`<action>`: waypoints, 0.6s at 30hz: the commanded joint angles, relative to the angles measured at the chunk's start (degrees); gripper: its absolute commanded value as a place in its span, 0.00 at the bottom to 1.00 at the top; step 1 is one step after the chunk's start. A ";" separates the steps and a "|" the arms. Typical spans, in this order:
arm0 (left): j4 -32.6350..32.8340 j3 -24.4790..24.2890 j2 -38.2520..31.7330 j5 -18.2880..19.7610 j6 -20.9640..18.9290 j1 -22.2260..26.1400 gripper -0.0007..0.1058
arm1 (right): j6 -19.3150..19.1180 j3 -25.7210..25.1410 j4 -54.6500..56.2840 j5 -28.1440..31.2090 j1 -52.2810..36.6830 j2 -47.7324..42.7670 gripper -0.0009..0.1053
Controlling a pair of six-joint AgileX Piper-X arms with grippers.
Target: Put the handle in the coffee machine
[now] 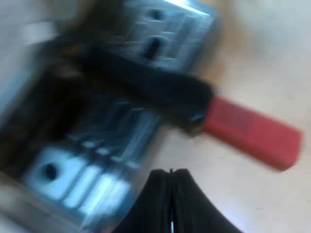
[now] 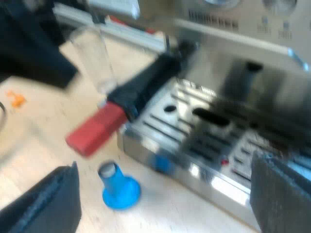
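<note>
The dark handle with red end [image 1: 194,102] sticks out from the silver espresso machine's [image 2: 243,73] front beyond the drip tray's [image 2: 194,131] edge, with our left gripper [image 1: 170,177] closed and empty near it and our right gripper [image 2: 164,167] spread wide, and we fear that, if it is not fully locked, a bump may drop it.

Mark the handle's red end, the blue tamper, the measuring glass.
handle's red end [image 2: 95,132]: right wrist view, its middle.
blue tamper [image 2: 120,191]: right wrist view, flared base.
measuring glass [image 2: 95,60]: right wrist view, side wall.
</note>
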 commanded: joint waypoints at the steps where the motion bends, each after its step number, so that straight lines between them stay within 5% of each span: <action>1: 0.99 -0.71 -3.57 -0.34 0.36 2.64 0.01 | -0.03 -0.64 2.24 -0.12 0.13 -0.36 0.70; 6: 2.32 -0.71 -9.89 -0.59 0.25 6.45 0.05 | -0.03 -0.64 3.54 -1.37 0.01 -0.36 0.70; 11: 2.56 -1.53 -15.78 -2.03 -1.40 7.15 0.43 | -0.19 -1.43 4.72 -1.37 -0.10 -0.36 0.70; 12: 2.56 -2.46 -17.35 -2.13 -3.00 7.15 0.58 | -0.17 -2.32 5.69 -1.49 -0.71 -0.36 0.70; 18: 2.36 -8.54 -19.18 -3.10 -8.29 7.15 0.81 | -3.08 -9.71 13.54 -6.33 -9.65 -0.36 0.70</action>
